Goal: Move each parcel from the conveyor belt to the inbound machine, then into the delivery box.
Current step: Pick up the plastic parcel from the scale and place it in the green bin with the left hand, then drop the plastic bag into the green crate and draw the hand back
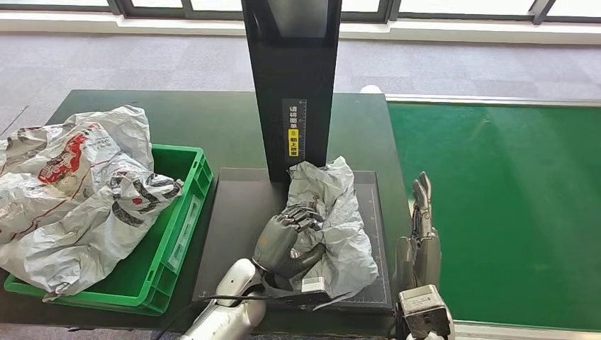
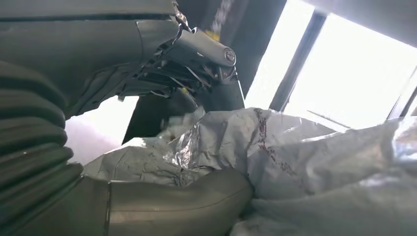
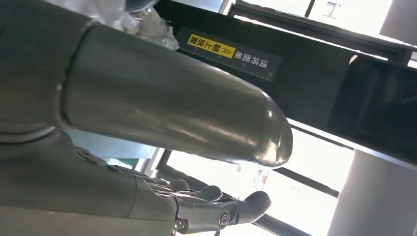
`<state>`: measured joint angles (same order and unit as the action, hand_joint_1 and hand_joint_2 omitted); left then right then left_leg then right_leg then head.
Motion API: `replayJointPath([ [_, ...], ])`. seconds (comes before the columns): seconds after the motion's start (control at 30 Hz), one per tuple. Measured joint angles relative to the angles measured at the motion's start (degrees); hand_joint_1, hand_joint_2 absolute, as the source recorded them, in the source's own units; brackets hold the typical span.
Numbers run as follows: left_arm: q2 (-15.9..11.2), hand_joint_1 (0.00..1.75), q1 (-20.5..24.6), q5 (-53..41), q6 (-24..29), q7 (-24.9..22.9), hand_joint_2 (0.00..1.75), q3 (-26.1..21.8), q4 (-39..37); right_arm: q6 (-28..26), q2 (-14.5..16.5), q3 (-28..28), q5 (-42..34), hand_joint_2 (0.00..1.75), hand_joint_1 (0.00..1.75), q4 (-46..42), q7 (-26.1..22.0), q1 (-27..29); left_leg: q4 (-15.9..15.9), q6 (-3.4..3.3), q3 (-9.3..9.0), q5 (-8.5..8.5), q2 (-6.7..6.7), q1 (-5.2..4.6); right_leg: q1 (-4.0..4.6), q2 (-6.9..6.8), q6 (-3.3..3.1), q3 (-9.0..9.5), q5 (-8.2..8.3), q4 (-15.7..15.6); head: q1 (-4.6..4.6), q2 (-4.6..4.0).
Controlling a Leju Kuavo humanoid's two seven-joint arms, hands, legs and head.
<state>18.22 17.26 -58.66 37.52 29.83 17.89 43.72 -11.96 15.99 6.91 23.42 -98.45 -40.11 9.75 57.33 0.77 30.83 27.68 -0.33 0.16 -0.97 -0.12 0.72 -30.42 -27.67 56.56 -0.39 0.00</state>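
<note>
Left robot hand (image 1: 287,241) grips the grey parcel (image 1: 340,212) — right robot hand (image 1: 419,237) released, fingers straight.

Parcel (image 1: 340,212) on platform: plain crinkled grey; platform (image 1: 234,234) and post (image 1: 294,78) black, post label (image 1: 293,138) black/yellow; crate (image 1: 177,241) bright green; bags (image 1: 78,191) in crate grey-white, red/black print; belt (image 1: 496,212) green; hands dark grey

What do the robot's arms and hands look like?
The left arm is shiny silver with a thin black cable beside it. The left hand is dark grey metal with jointed fingers. The right hand is grey too, above a boxy silver wrist.
</note>
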Motion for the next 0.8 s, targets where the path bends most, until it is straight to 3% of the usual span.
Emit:
replayJointPath([
  [0.3,-0.49,1.75,-2.94,3.96,2.23,4.36,1.75,-8.5,10.84,0.1,0.24,0.0,-0.45,0.0,0.0,0.01,0.21,0.12,0.0,0.04,0.15,-0.05,-0.02,0.0,0.0,-0.02,0.0,-0.14,0.0,0.04,0.02,0.0],
  [0.8,-0.85,1.75,-4.72,3.98,2.28,5.04,1.75,-11.15,16.65,1.01,0.44,0.0,-0.54,0.0,0.0,0.03,0.94,-1.02,0.0,0.04,0.23,-0.06,-0.06,0.0,0.0,-0.06,-0.01,-0.19,0.01,0.06,0.02,0.0],
])
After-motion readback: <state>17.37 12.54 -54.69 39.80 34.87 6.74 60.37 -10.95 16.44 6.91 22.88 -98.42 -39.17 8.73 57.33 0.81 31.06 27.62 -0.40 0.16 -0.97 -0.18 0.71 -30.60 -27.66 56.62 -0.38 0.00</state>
